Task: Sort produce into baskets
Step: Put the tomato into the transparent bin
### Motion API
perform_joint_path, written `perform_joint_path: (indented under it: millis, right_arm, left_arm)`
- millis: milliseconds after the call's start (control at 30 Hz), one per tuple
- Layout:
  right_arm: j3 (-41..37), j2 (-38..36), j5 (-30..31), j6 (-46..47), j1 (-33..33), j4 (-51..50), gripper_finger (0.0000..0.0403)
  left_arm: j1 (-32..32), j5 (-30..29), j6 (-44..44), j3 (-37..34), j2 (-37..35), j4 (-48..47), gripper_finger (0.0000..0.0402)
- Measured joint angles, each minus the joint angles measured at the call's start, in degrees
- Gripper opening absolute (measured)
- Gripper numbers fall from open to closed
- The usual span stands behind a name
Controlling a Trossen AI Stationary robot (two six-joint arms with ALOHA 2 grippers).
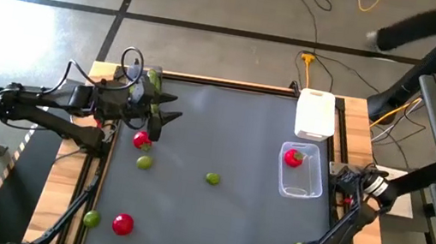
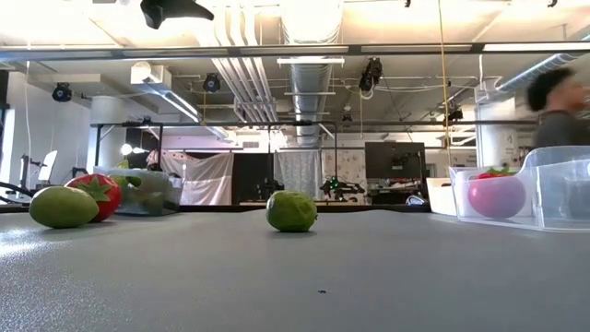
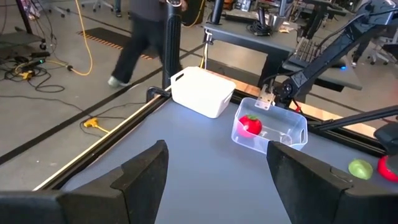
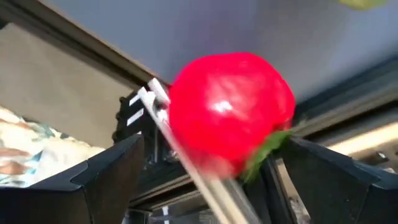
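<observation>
While the left arm reaches in from 9 o'clock, its left end effector point(image 1: 168, 118) hovers above the dark grey matte surface point(image 1: 235, 125) near 10 o'clock, released, with its two dark fingers spread and only open air between them. Just below it, toward 8 o'clock, a loose round red tomato with a green top point(image 1: 142, 139) lies on the surface with a small round yellow-green lime point(image 1: 143, 162) close beside it at its 6 o'clock. A second lime point(image 1: 212, 178) sits alone near the centre of the surface. At the 7 o'clock corner a third lime point(image 1: 91, 219) and another red tomato point(image 1: 123, 225) lie side by side. The clear plastic rectangular bin with rounded corners point(image 1: 301, 189) stands at 3 o'clock and holds one red tomato point(image 1: 292, 157) in its 12 o'clock end. The white rectangular bin point(image 1: 316, 115) stands just beyond it at 1 o'clock, apart from it. The right arm bends down the 4 o'clock side, and its right end effector point(image 4: 216, 142) is near the surface's edge at 5 o'clock, opened wide and empty, with a large red tomato with a green leaf point(image 4: 230, 106) just before its fingers, over the edge rail. A person point(image 1: 413, 30) moves across the floor past 1 o'clock.
</observation>
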Motion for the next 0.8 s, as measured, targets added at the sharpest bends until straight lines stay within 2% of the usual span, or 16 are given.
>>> perform_joint_path:
  millis: [267,700,800]
  right_arm:
    - [-6.82,-0.04,-1.62,-0.46,0.00,6.98,0.0368]
    - [-7.43,-0.08,3.51,-0.46,-0.68,8.25,0.0368]
    - [-7.43,-0.08,6.45,0.08,-0.74,8.23,0.0368]
  left_arm:
    - [0.00,0.00,-0.03,0.00,-0.02,0.00,0.0256]
    - [0.00,0.00,-0.89,0.00,-0.02,0.02,0.0256]
    - [0.00,-0.07,-0.89,0.00,-0.02,0.02,0.0256]
